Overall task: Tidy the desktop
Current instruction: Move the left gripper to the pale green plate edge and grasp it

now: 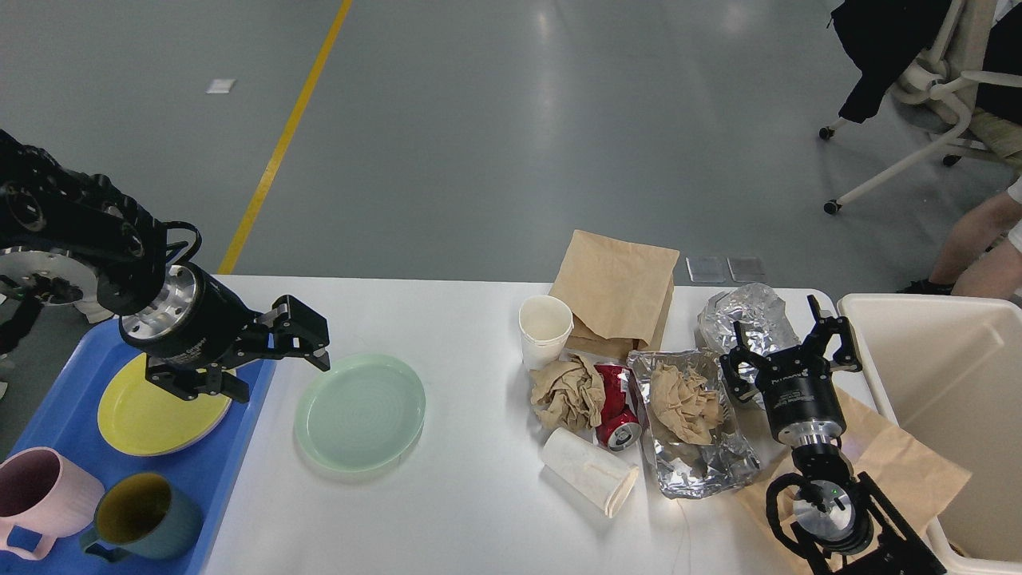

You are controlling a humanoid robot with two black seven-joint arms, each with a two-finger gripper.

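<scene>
Desktop (479, 511) fills the lower half of the frame, white and wide, with dishes at its left and litter at its right. At centre left, the left gripper (279, 351) hangs with its fingers spread and empty just beside the left rim of the mint-green plate (359, 411), probably lining up to take it to the blue tray (231, 479) in the lower left corner, where one yellow plate (152, 415), one pink mug (40, 499) and one dark teal mug (144, 519) are gathered. At centre right, the right gripper (790, 351) also stands released and holds nothing, above a crumpled foil wrap (746, 315) and near the cream bin (942, 383) at the right edge, presumably the place for rubbish. Between them lie two paper cups, one upright (545, 329) and one on its side (591, 471); two brown paper wads, one loose (568, 393) and one in an open foil sheet (703, 463); one crushed red can (616, 403); and two brown paper bags, one upper centre (615, 291), one under the right arm (910, 471).
</scene>
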